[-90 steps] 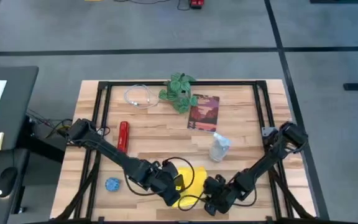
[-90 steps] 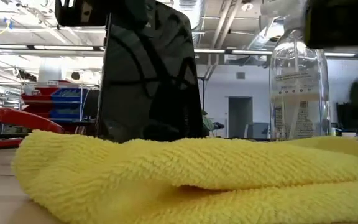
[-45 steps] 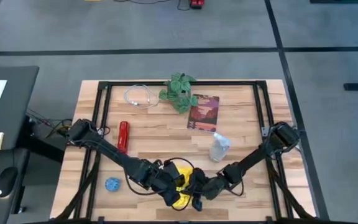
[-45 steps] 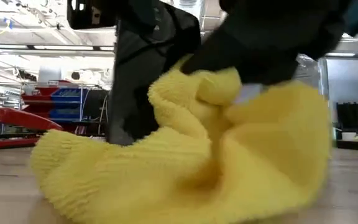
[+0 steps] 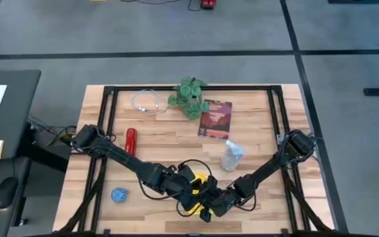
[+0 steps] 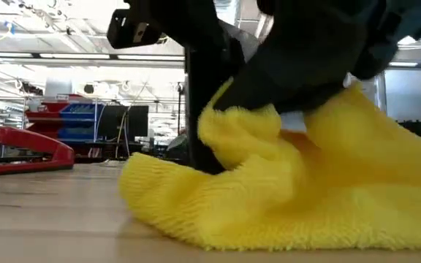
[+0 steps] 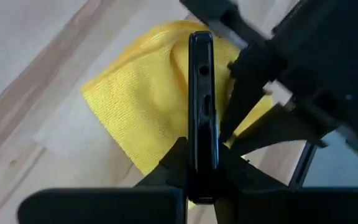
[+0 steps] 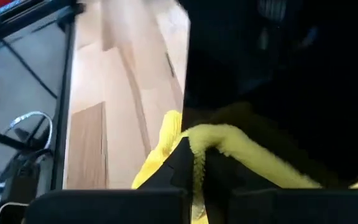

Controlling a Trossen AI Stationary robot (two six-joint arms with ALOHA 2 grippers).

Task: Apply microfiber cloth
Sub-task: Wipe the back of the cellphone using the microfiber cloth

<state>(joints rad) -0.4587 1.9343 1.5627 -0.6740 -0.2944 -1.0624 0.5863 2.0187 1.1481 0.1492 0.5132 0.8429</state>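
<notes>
A: Where do we have the cloth (image 5: 199, 197) now?

B: At the near edge of the desk (image 5: 163, 141), bunched between our two arms. Our right pincer (image 8: 194, 163) is clenched on a fold of it, lifting that part while the rest lies on the wood.

A: And the phone (image 7: 201, 106)?

B: Our left pincer (image 7: 199, 180) is grasping it by one end, on edge, its long axis running away from the wrist. The cloth lies under and just beyond it.

A: So which way must the cloth go?

B: Sideways, towards our left arm. In the low view the raised fold (image 6: 243, 128) looks to be touching the phone's flat face, or very nearly. We judge the right arm is the one to wipe along that long axis while the left holds firm.
</notes>
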